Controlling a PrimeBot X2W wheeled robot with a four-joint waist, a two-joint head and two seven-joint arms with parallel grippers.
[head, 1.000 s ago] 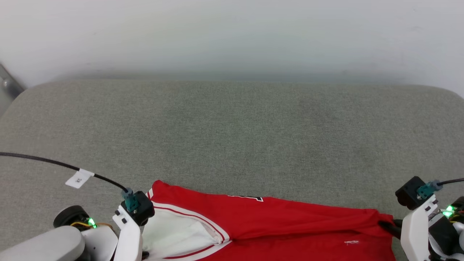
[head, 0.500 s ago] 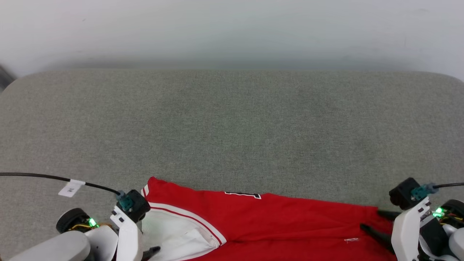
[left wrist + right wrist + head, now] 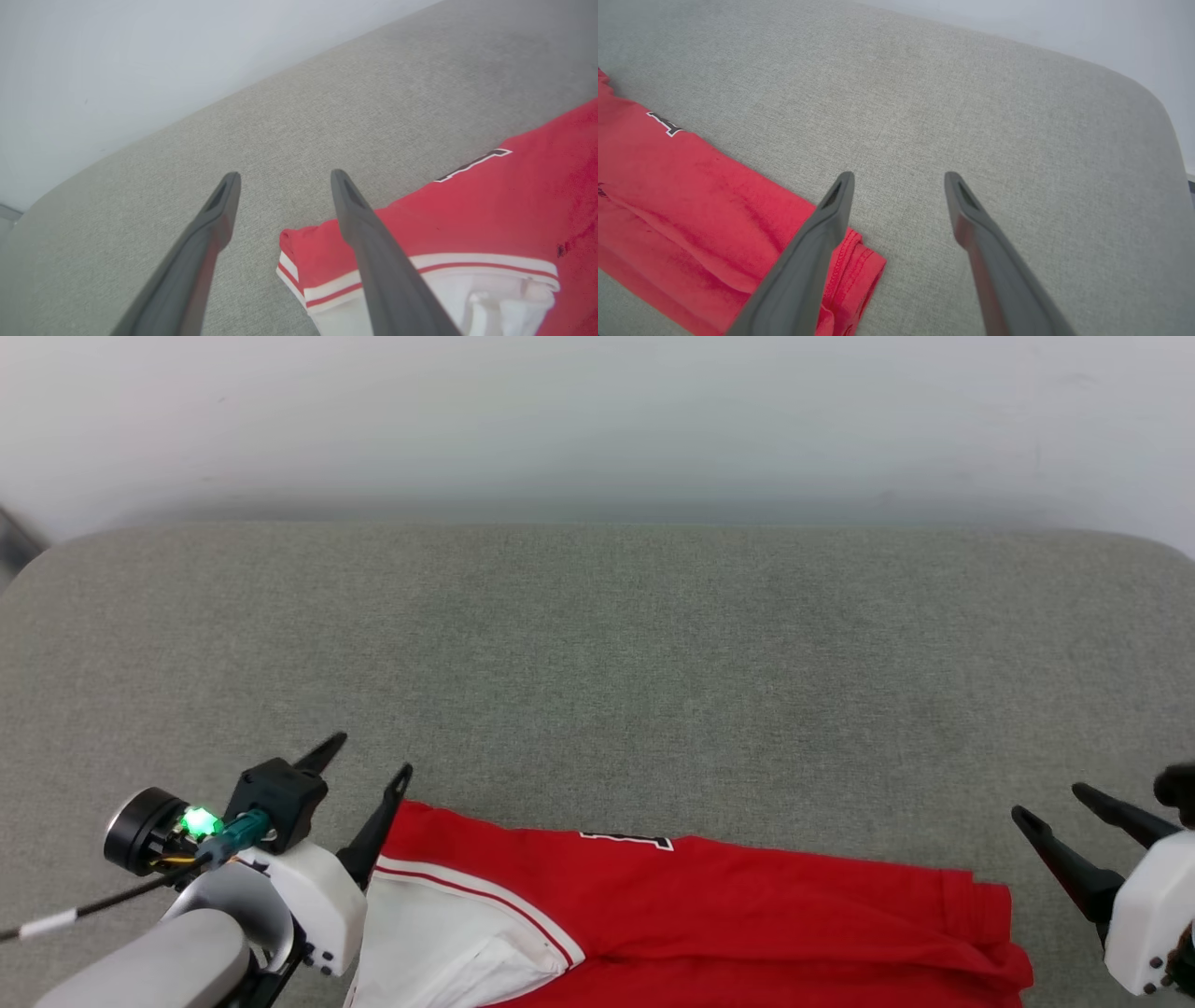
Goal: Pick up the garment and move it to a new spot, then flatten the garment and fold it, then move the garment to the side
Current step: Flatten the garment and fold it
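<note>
Where the head view's lower edge cut it off, the red jersey T-shirt [image 3: 709,896] lay spread on the cushion, its white short sleeve [image 3: 439,943] piped with red stripes at the robot's left and its stitched red hem [image 3: 852,266] at the right. Of the print, a black, white-outlined sliver [image 3: 625,840] peeked along the far fold, too little to read. The small white tag [image 3: 47,924] on the black cable [image 3: 140,891] by the left arm was likewise illegible.

The left gripper [image 3: 373,754], with long dark tapering fingers, stood splayed and empty at the shirt's far left corner. One finger lay over the red cloth beside the sleeve, though contact could not be judged. The right gripper [image 3: 1047,801] was equally spread and empty, near the hem corner.

Beyond them stretched the grey-green woven upholstery [image 3: 597,663] with rounded corners, and behind it a plain pale wall [image 3: 597,411].
</note>
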